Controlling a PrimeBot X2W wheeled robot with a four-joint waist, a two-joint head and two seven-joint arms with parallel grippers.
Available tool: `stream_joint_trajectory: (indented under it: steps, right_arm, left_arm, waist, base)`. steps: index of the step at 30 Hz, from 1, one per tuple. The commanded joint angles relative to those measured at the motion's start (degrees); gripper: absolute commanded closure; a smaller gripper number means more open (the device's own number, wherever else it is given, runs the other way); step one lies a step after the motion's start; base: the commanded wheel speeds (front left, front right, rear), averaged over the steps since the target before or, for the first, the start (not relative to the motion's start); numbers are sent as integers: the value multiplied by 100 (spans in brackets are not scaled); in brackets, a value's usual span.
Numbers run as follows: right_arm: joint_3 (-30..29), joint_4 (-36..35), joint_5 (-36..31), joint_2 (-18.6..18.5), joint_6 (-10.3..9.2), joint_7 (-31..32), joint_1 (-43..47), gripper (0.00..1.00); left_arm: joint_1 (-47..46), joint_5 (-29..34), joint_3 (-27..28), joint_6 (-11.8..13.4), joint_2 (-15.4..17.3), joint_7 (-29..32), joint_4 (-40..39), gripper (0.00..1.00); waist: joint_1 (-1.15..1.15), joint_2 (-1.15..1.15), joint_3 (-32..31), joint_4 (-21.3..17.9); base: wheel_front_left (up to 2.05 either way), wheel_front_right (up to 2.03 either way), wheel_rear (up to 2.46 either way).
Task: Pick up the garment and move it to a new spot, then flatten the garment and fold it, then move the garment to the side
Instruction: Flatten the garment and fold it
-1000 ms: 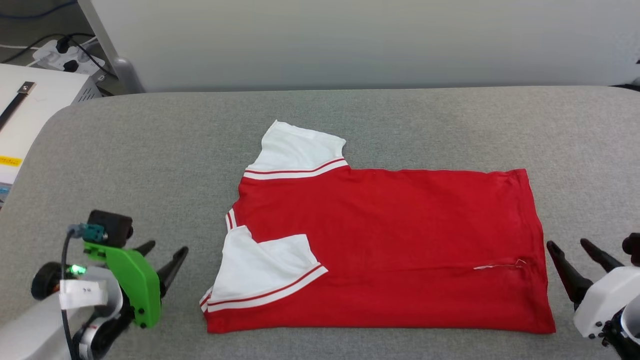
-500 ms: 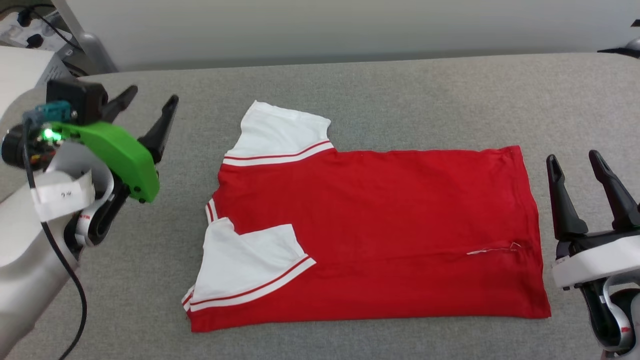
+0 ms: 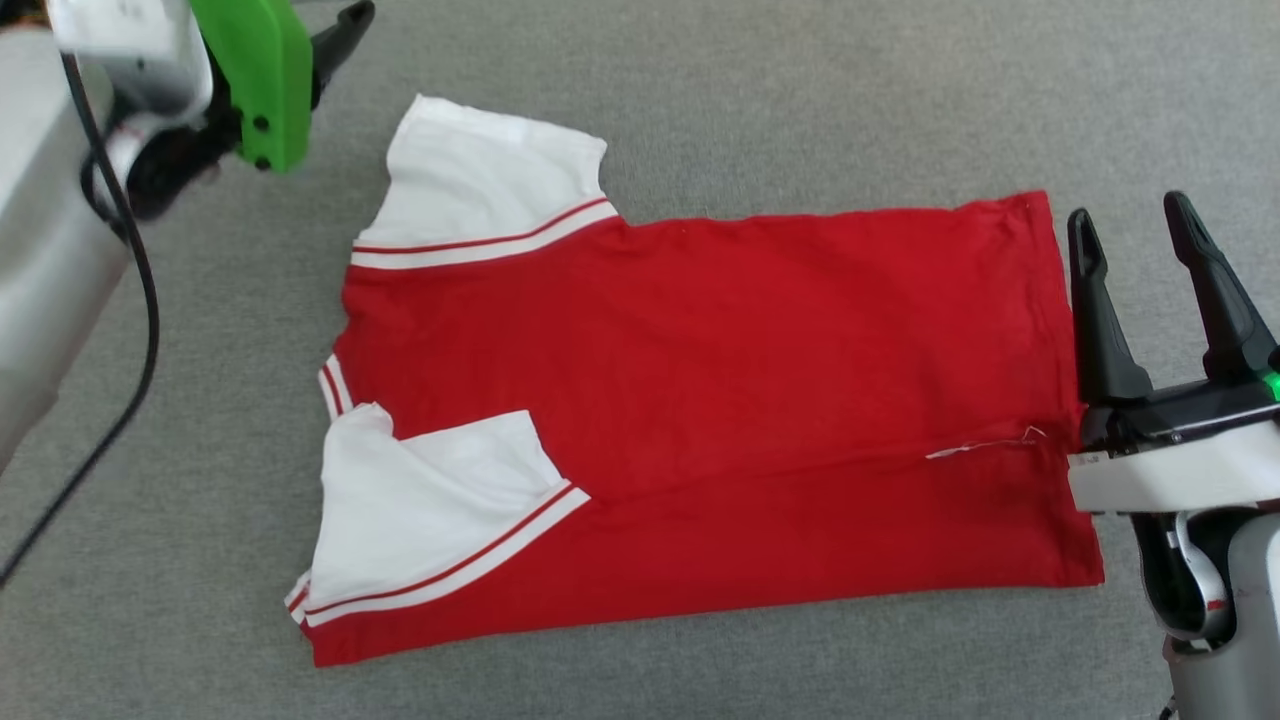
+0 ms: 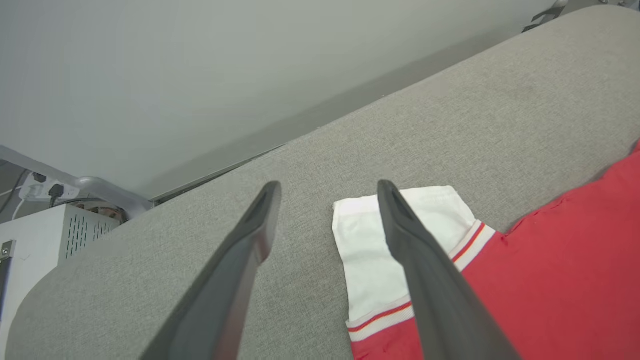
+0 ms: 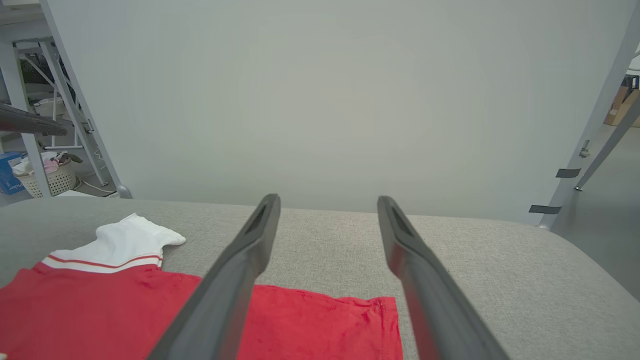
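Observation:
The garment (image 3: 720, 400) lies flat on the grey padded table (image 3: 800, 100), folded lengthwise, a red body with its hem to the right. One white sleeve (image 3: 490, 190) sticks out at the far left, and the other sleeve (image 3: 430, 510) is folded onto the body. My left gripper (image 4: 328, 186) hovers open just above and left of the far sleeve (image 4: 380, 260); one of its fingers (image 3: 345, 30) shows beside the green mount. My right gripper (image 3: 1128, 210) stands open at the hem's right edge, empty, with the red cloth (image 5: 100, 310) below and to its left.
A pale wall panel (image 5: 320, 100) stands behind the table's far edge. A white cabinet with a power strip (image 4: 65, 235) sits off the far left corner. Metal frame legs and a laundry basket (image 5: 47, 180) are beyond it. Bare grey surface surrounds the garment.
The head camera has tilted down, so the whole picture shifted. My left gripper moved forward to the far sleeve. My right gripper moved up along the hem. Both stayed open.

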Motion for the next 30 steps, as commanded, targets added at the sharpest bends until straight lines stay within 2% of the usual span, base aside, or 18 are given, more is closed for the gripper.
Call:
stream_joint_trajectory:
  steps: [1, 5, 9, 17, 25, 26, 27, 28, 30]
  right_arm:
    - [25, -27, -48, 15, -4, -47, -157, 0]
    - [105, 36, -43, 15, -4, -105, -348, 0]
    - [164, 124, -18, 18, -4, -173, -502, 0]
    - [301, 362, 58, 20, -4, -318, -753, 0]
    - [218, 523, 146, -29, -4, -417, -807, 0]
    - [216, 531, 149, -30, -4, -423, -817, 0]
    - [218, 540, 154, -33, -4, -429, -836, 0]
    - [127, 555, 133, -101, -4, -446, -925, 0]
    - [76, 536, 96, -177, -4, -419, -980, 0]
  left_arm:
    - [-221, -186, 8, -52, -74, 232, 101, 0]
    - [-689, -463, -166, -145, -183, 1285, 425, 0]
    - [-983, -451, -379, -177, -215, 1858, 680, 0]
    - [-964, -536, -628, -201, -308, 2165, 1135, 0]
    - [-713, -543, -1045, -206, -147, 2366, 1202, 0]
    - [-691, -558, -1084, -206, -143, 2367, 1172, 47]
    - [-671, -571, -1129, -206, -137, 2344, 1128, 80]
    - [-643, -571, -1249, -207, -123, 2079, 989, 100]
    - [-660, -552, -1289, -207, -127, 1910, 955, 100]
  waist:
    - [0, 0, 518, -285]
    - [0, 0, 834, -425]
    - [0, 0, 1092, -526]
    - [0, 0, 1350, -710]
    - [0, 0, 1359, -694]
    - [0, 0, 1346, -681]
    - [0, 0, 1327, -666]
    - [0, 0, 1193, -571]
    - [0, 0, 1078, -507]
  base:
    - [0, 0, 0]
    - [0, 0, 0]
    - [0, 0, 0]
    - [0, 0, 0]
    - [0, 0, 0]
    - [0, 0, 0]
    - [0, 0, 0]
    - [0, 0, 0]
    - [0, 0, 0]
